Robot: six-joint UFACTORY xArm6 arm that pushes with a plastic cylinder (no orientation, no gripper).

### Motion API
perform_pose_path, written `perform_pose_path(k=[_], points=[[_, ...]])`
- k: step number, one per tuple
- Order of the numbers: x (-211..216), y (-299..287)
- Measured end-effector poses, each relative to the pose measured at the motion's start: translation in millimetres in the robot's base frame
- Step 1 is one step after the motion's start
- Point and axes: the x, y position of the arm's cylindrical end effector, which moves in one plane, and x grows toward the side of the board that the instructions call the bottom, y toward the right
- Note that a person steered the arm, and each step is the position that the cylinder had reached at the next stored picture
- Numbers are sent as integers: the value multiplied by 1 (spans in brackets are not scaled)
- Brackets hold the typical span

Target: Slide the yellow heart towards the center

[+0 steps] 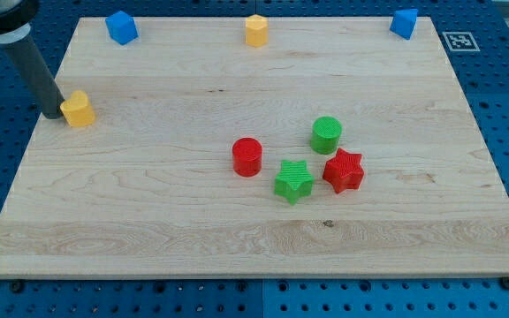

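- Yellow heart (78,109) lay near the left edge of the wooden board (148,221), in the upper half of the view, well apart from the board's middle.
- My tip (52,114) stood just at the heart's left side, touching it or nearly so; exact contact could not be told.
- No gripper on the rod (35,71): a plain dark shaft, slanting up toward the view's top left, holding nothing.
- Toward the centre, slightly right of it, sat a loose cluster: red cylinder (247,156) at the left, green star (293,181) below and right of it, red star (344,170) just beside the green star, green cylinder (326,134) above the red star.
- Along the top edge: blue block (121,26) at the left, yellow block (255,29) near the middle, another blue block (404,23) at the right corner.
- Beyond the board, blue perforated table (502,88) with a black-and-white marker tag (459,41) at the upper right.
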Motion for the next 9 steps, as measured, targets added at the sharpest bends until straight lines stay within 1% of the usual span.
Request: perform_pose_path(k=[1, 3, 4, 5, 7, 9], points=[[0, 3], [4, 54], [29, 59], [41, 64], [31, 73], [31, 82]])
